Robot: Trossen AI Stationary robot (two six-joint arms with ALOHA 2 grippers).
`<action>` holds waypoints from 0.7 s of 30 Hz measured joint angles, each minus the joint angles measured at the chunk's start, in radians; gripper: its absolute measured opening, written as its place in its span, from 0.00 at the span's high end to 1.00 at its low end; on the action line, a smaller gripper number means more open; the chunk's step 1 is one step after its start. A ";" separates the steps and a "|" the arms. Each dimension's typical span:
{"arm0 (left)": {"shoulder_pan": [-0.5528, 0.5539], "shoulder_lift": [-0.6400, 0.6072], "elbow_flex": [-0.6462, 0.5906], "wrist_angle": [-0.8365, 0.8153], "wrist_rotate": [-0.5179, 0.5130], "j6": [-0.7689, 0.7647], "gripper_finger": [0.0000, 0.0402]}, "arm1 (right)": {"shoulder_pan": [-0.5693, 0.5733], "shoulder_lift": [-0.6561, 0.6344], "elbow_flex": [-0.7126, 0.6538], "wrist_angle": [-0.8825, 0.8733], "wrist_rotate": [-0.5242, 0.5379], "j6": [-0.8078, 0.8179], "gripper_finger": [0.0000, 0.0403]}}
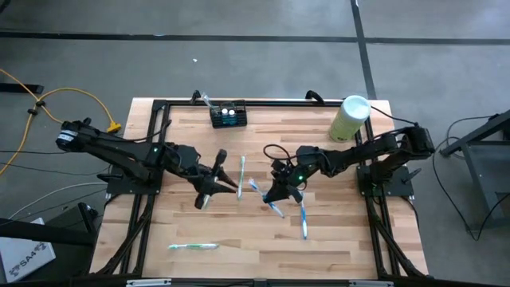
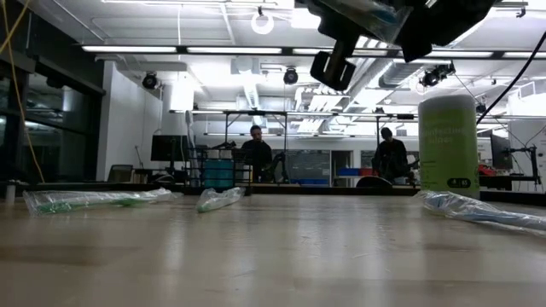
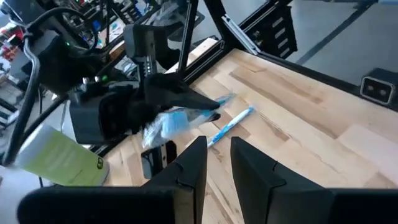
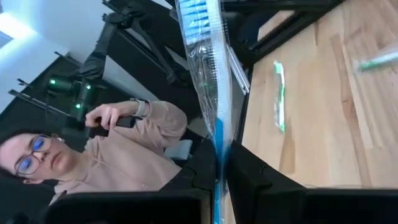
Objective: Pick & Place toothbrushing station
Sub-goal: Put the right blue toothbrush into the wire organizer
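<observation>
The black slotted holder (image 1: 228, 116) stands at the table's far edge, apart from both arms. My right gripper (image 1: 277, 191) is at mid-table, shut on a blue toothbrush in a clear wrapper (image 4: 205, 68), which also shows in the left wrist view (image 3: 174, 122). My left gripper (image 1: 207, 190) hovers to its left, fingers (image 3: 194, 163) a little apart and empty. Other wrapped toothbrushes lie flat on the table: a green one (image 1: 241, 175) between the grippers, a blue one (image 1: 303, 221) and a green one (image 1: 193, 246) nearer the front. My right gripper pinches the wrapped blue toothbrush between its two fingers at the blue handle (image 4: 218, 146). The brush runs out past the fingertips, bristle end (image 4: 194, 18) farthest from them. It is lifted clear of the table (image 3: 292, 106).
A pale green cylinder with a white lid (image 1: 349, 118) stands at the far right corner. A black frame (image 1: 263, 102) borders the table. A person (image 4: 124, 155) sits beyond the table's near side. Bare wood lies at the front right (image 1: 358, 247).
</observation>
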 joint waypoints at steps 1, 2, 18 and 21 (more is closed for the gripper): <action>-0.001 0.006 0.000 0.007 -0.008 0.008 0.84 | 0.003 0.000 0.000 0.001 0.000 0.000 0.96; -0.001 0.013 0.000 0.013 -0.012 0.015 0.84 | 0.007 0.000 0.000 0.006 0.001 0.000 0.96; 0.000 0.028 0.000 0.071 -0.051 0.047 0.79 | 0.045 0.000 0.000 0.003 0.027 -0.004 0.96; 0.000 0.027 0.000 0.085 -0.021 0.051 0.76 | 0.045 0.000 0.000 0.003 0.028 -0.008 0.96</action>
